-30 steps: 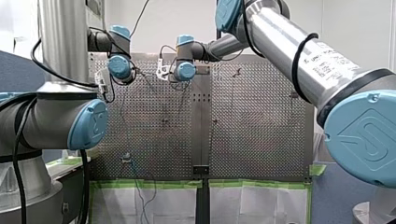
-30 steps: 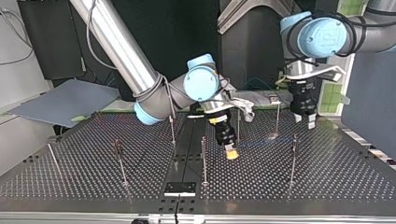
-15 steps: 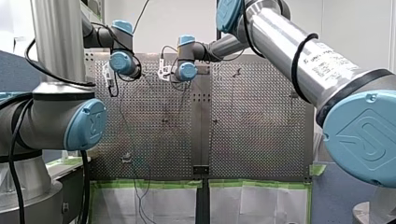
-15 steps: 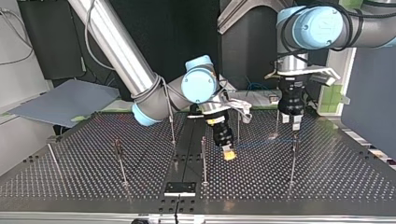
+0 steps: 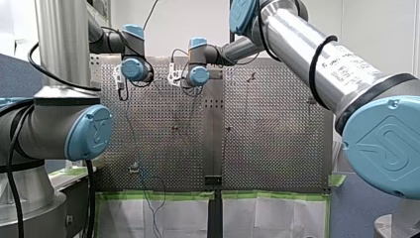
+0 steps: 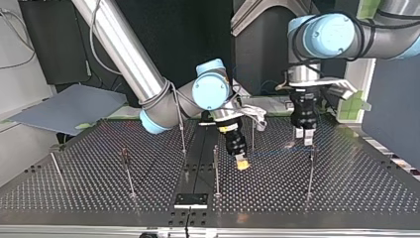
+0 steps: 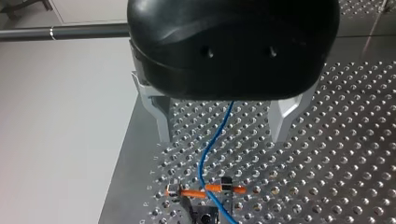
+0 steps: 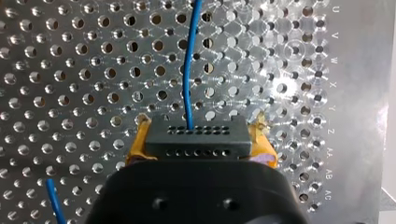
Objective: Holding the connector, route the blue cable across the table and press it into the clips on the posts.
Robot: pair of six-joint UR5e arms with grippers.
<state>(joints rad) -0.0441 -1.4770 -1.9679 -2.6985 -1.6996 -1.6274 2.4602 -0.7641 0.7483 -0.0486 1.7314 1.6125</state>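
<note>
Blue cable [image 8: 189, 70] ran from the black connector [image 8: 196, 140], which your right gripper [image 6: 241, 161] clenched near the middle of the table [image 6: 346, 188]. Your left gripper [image 7: 222, 126], spread open with the cable running through it, had slid inward along it since a second ago. It now sat above an orange clip [image 7: 205, 189], so pressing in looked next.

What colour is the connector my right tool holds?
The connector is dark grey, nearly black; clearest in the right wrist view.
</note>
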